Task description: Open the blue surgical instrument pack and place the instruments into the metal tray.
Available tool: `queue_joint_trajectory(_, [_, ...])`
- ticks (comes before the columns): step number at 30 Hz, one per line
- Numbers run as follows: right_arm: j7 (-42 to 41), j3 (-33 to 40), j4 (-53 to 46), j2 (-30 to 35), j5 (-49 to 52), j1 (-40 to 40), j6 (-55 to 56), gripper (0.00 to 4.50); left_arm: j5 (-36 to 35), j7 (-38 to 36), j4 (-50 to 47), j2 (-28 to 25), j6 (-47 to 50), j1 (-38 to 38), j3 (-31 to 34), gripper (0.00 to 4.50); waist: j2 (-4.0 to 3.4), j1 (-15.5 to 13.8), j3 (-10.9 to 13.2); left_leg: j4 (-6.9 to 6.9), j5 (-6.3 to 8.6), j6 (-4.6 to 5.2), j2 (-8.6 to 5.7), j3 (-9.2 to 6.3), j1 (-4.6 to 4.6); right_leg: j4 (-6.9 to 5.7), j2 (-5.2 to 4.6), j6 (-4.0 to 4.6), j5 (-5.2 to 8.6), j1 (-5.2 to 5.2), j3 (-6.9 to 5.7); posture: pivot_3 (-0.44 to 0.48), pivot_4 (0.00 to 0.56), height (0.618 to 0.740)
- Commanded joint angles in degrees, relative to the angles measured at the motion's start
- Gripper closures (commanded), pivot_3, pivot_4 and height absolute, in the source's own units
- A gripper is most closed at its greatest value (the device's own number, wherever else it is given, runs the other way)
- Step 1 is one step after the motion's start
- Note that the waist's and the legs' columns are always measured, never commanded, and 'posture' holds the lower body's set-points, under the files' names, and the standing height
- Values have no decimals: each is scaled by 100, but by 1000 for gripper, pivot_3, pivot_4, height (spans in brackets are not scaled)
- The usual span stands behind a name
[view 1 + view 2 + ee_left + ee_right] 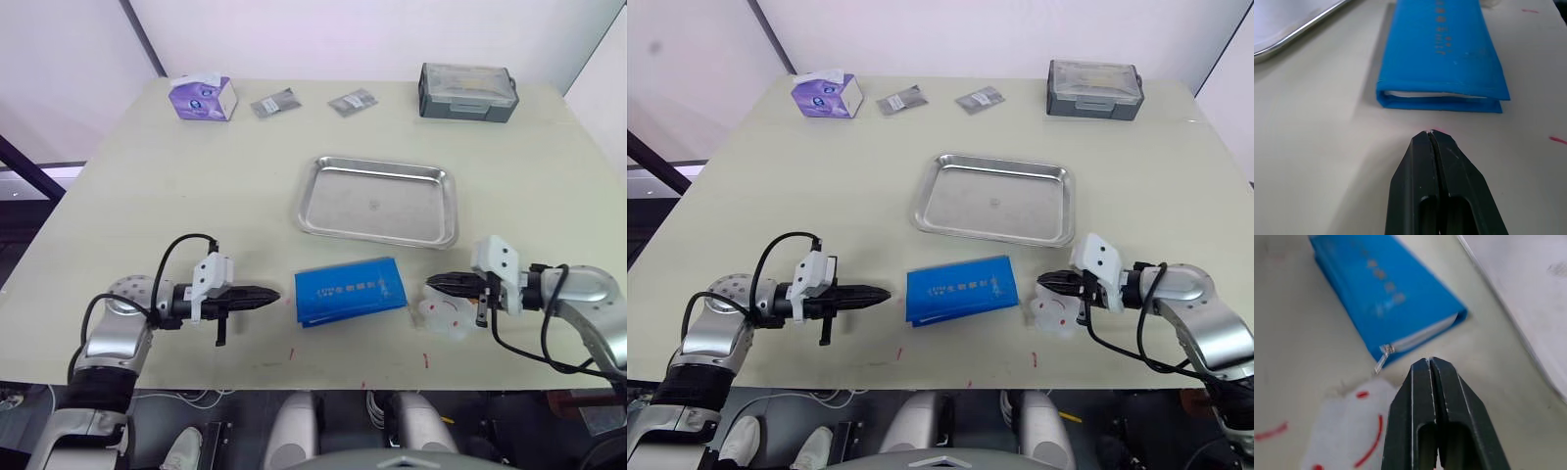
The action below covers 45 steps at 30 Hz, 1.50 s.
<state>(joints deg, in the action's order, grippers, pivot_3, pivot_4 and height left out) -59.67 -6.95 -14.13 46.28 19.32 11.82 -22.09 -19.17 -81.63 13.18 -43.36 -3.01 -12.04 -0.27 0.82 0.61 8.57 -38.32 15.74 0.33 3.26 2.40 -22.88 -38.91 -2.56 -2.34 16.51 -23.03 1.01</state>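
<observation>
The blue surgical instrument pack (350, 290) lies folded shut near the table's front edge, orange-brown print on its top, a whitish lining showing at its edges (1437, 95). Behind it sits the metal tray (378, 200), with nothing in it. My left gripper (274, 294) is shut, its tip a short way left of the pack (1440, 54) and pointing at it. My right gripper (431, 282) is also shut, just right of the pack (1382, 298), near a small zipper pull (1383, 355). The instruments are hidden.
A white disc with red marks (446, 315) lies under the right gripper. At the back stand a purple tissue box (202, 98), two small grey packets (275, 103) (353, 102) and a grey lidded box (467, 92). Red marks dot the front edge.
</observation>
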Motion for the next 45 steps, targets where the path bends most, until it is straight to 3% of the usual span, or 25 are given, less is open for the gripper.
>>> queue_joint_trajectory(1, [-101,-186,207,-68,-247,358,164,4436,-52,-226,-130,-66,137,-95,-115,4500,0,20,0,0,0,0,0,0,0,0,0,0,0,0,0,0,150,738])
queue_joint_trajectory(20, [-198,-777,747,-810,-775,1037,346,4436,280,-294,228,212,65,-550,-607,4500,0,9,0,-1,0,0,0,-2,0,-3,1,0,0,-1,-2,0,150,738])
queue_joint_trajectory(45, [-335,-741,612,-877,-718,950,174,4436,41,-661,255,184,287,-798,-528,4500,0,20,0,-2,0,0,0,-2,0,-3,1,0,0,-1,-2,0,150,738])
